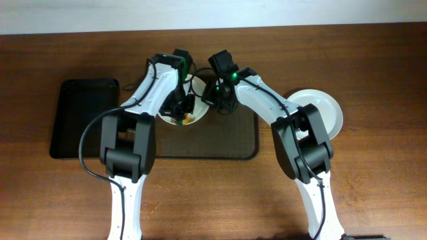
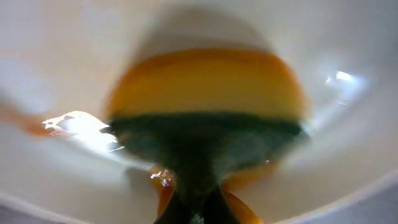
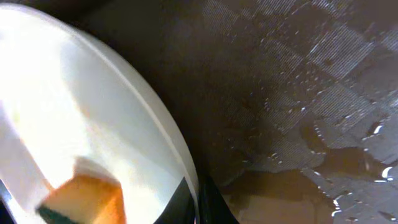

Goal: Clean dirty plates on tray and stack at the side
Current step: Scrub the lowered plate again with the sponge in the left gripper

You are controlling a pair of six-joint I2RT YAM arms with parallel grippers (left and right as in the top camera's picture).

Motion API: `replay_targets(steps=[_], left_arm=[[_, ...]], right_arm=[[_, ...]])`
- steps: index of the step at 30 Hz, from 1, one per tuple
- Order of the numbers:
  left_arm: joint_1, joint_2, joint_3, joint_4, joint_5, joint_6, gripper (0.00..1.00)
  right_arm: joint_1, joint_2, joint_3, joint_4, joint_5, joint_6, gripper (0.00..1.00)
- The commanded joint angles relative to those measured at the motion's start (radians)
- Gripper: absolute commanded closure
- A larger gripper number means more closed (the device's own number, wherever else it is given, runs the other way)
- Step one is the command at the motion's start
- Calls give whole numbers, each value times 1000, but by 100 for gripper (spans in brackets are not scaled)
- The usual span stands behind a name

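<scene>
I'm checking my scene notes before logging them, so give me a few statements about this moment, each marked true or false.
1. The left tool presses a sponge on the dirty plate. True.
2. The sponge is yellow all over. False: one side is dark green.
3. The dirty plate is spotless. False: orange sauce streaks it.
4. The right tool pinches the dirty plate's rim. True.
5. A second plate lies on the table, right of the tray. True.
</scene>
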Motion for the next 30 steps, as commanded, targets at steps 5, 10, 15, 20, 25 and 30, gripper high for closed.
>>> replay_targets(steps=[5,10,15,20,25,30], left_arm=[[30,-3,-25,190,-474,-262,99],[26,-3,-24,377,-541,-262,99],[21,-6,60,436,-546,-260,99],[21,-48,232,278,-472,-192,99],[30,-57,237,161,-296,-125,99],[37,-56,235,145,-294,-125,99]], right_arm=[[-11,19,3,-15,55,6,96],[-11,19,1,-50,61,4,96],[-11,19,0,-72,66,4,96],[-11,19,0,-102,73,-16,96],[-12,19,1,-109,32,-68,50],[-12,19,1,-124,14,-84,96]])
